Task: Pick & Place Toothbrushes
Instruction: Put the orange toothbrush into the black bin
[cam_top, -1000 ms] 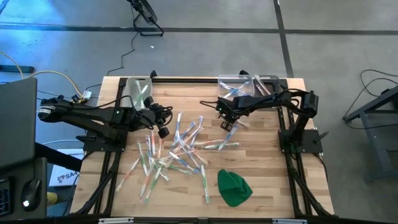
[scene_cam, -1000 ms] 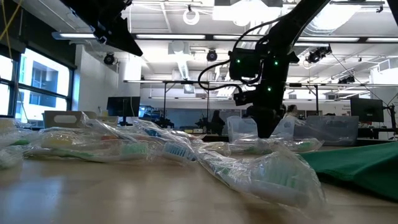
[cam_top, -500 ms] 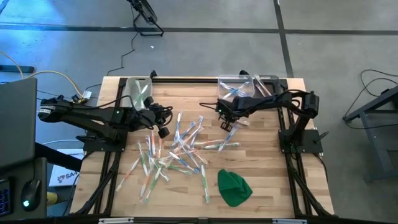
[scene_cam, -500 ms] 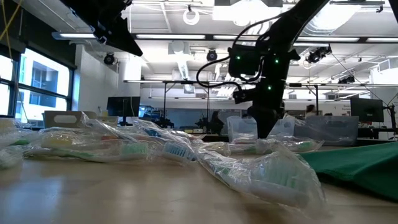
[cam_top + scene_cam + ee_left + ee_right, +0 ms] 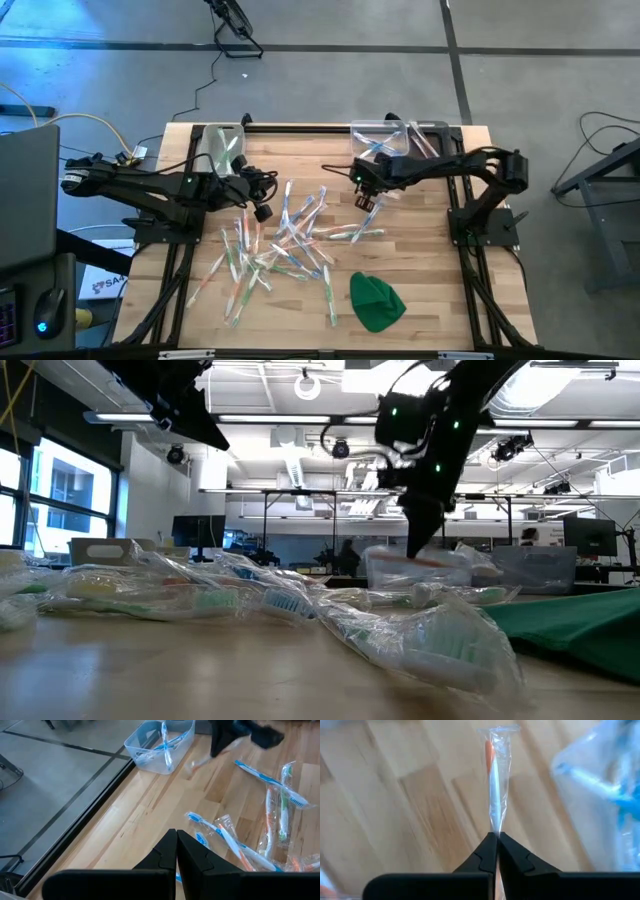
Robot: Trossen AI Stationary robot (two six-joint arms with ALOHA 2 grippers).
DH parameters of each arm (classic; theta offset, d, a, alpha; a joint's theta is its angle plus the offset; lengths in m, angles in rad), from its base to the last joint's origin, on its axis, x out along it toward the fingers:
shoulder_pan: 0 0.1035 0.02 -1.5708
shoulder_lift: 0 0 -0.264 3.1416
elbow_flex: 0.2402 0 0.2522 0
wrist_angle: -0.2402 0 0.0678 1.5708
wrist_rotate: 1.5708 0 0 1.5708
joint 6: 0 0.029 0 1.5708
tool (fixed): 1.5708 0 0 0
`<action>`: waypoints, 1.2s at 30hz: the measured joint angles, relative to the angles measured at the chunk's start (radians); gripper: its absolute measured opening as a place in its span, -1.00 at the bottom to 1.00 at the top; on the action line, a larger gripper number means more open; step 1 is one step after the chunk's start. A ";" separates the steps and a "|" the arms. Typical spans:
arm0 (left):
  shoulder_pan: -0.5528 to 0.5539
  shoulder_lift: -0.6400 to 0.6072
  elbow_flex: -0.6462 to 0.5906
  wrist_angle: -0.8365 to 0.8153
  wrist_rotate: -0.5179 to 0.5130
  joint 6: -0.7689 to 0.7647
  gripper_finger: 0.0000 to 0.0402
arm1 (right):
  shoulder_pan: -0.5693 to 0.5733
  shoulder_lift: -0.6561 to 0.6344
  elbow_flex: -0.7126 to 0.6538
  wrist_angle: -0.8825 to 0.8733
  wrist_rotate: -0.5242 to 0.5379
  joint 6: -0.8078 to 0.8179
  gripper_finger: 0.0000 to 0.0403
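Left arm: reaches in from the table's left edge; the left gripper [image 5: 262, 207] hangs over the wood just left of the pile, fingers pressed together with nothing between them, as its own wrist view [image 5: 176, 851] shows.
Left bin [image 5: 222, 146]: clear plastic, at the back left of the table [image 5: 420, 260]; a few wrapped brushes lie inside it, though the high view does not let me count them.
Pile of toothbrushes [image 5: 285, 245]: loose, wrapped, scattered across the middle of the table in crossing directions; blue, green and orange accents show; in the low view they fill the foreground [image 5: 300, 605] as crinkled wrappers.
Held toothbrush [image 5: 495, 795]: orange-accented, in a clear wrapper; its near end is pinched between the right fingers and the rest sticks straight out ahead of them; in the low view it hangs roughly level [image 5: 425, 560], above the table top and clear of the pile.
Right gripper [image 5: 368, 193]: pointing down over the wood just right of the pile, in front of the right bin; fingers clamped tight on the wrapped brush [image 5: 496, 845].
Right bin [image 5: 385, 137]: clear, at the back of the table right of centre; blue-accented brushes lie in it.
Green cloth [image 5: 376, 300]: a crumpled lump near the front edge, right of the pile, apart from both grippers.
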 joint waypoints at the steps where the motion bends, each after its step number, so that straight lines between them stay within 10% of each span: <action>1: 0.000 0.000 0.000 0.000 0.000 0.000 -0.97 | 0.003 -0.020 0.000 0.000 0.010 0.002 -0.98; 36: 0.000 0.000 0.000 0.001 0.000 0.000 -0.97 | -0.089 -0.350 0.002 -0.167 0.250 0.077 -0.98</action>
